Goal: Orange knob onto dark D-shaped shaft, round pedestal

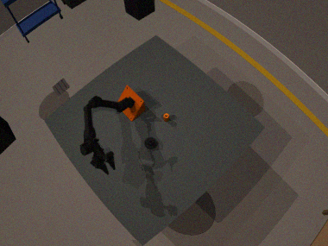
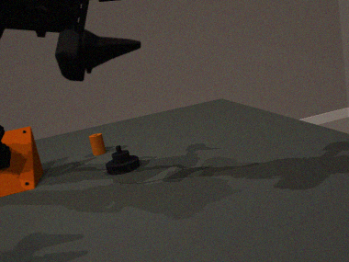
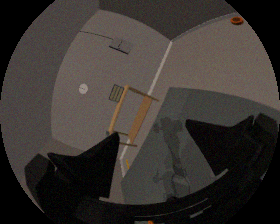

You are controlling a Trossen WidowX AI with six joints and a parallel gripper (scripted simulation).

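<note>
Desk (image 1: 207,96) (image 2: 184,203) (image 3: 200,110): gray-green, seen whole from the top, crossed by the arm's shadows. Black arm (image 1: 89,122) (image 2: 32,5): mounted at an orange base block (image 1: 128,90) (image 2: 36,173), bent out toward one side of the desk. Jaws (image 1: 111,172) (image 2: 142,18): spread wide apart, nothing gripped, held up above the desk, well apart from knob and pedestal. In the wrist view, a wooden frame piece (image 3: 118,111) by the wall is seen past the fingers. Round pedestal (image 1: 151,143) (image 2: 122,165): dark, stepped, set on the desk. Orange knob (image 1: 166,117) (image 2: 97,144): stood upright on the desk, near the pedestal, not touched by the jaws. Dark shaft (image 2: 118,148): small, pointed up from the pedestal's middle, left uncovered; flat side can't be made out.
</note>
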